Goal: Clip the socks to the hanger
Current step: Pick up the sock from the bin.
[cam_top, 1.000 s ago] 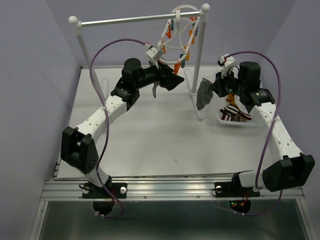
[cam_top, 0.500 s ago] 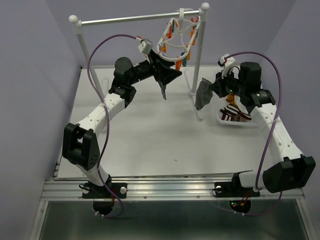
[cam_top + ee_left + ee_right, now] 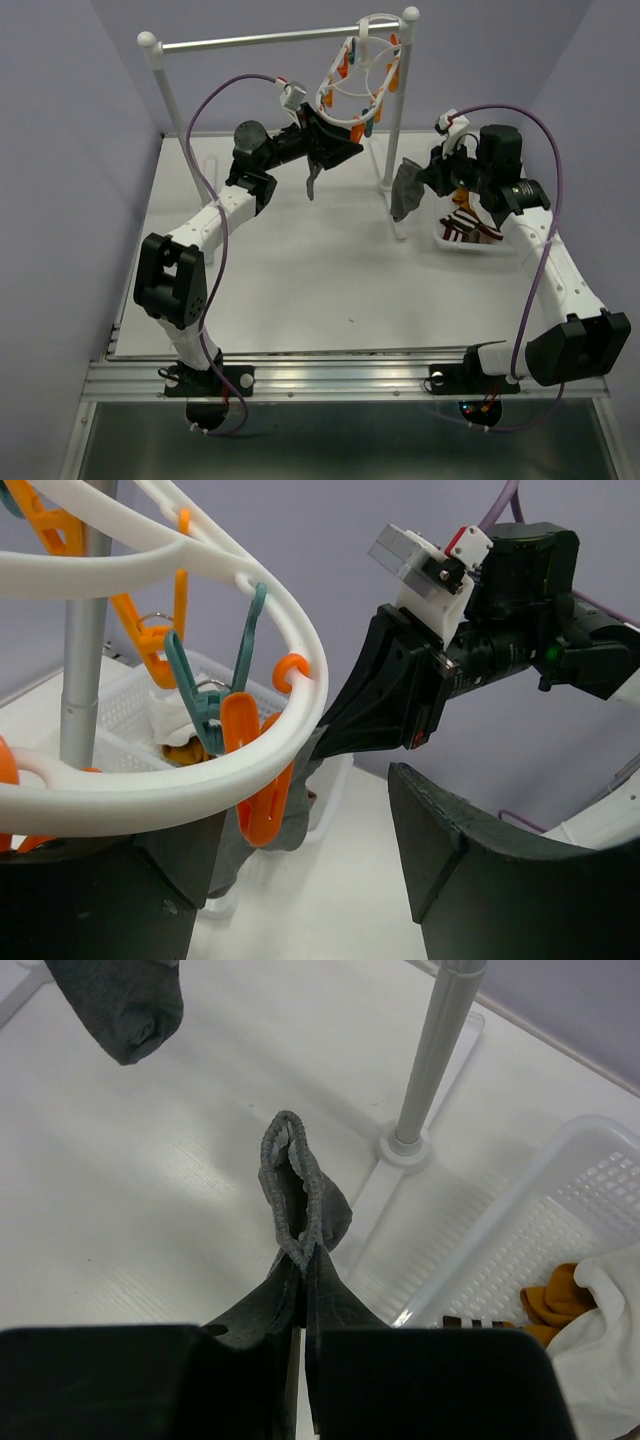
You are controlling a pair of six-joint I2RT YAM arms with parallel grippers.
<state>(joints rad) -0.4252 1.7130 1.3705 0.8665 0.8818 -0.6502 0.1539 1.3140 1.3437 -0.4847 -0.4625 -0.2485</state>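
Presently, note the left gripper [image 3: 310,820] at 12 o'clock over the tabletop [image 3: 150,1190], unclenched, with both matte black fingers set well apart and nothing clamped between them. Observe the hanger [image 3: 200,780], a smooth white plastic double ring hooked on the metal rail [image 3: 250,40] at 1 o'clock. In the left wrist view, see it crossing just above the finger at 9 o'clock; cannot tell whether touching. Note a glossy orange clip [image 3: 250,780] and a teal clip [image 3: 205,710] dangling from the ring.

See the right gripper [image 3: 303,1300] at 2 o'clock, clenched on a soft grey sock [image 3: 300,1200] just behind its ribbed cuff, with the cuff standing open as a narrow loop. Find a darker knit sock [image 3: 120,1000] hanging under the left gripper; cannot tell what carries it.

Locate the white perforated basket [image 3: 520,1210] at 3 o'clock, beside the round grey post [image 3: 435,1050]. Inside, find a mustard sock [image 3: 555,1295], a white sock [image 3: 610,1330] and a brown-striped sock [image 3: 462,228].
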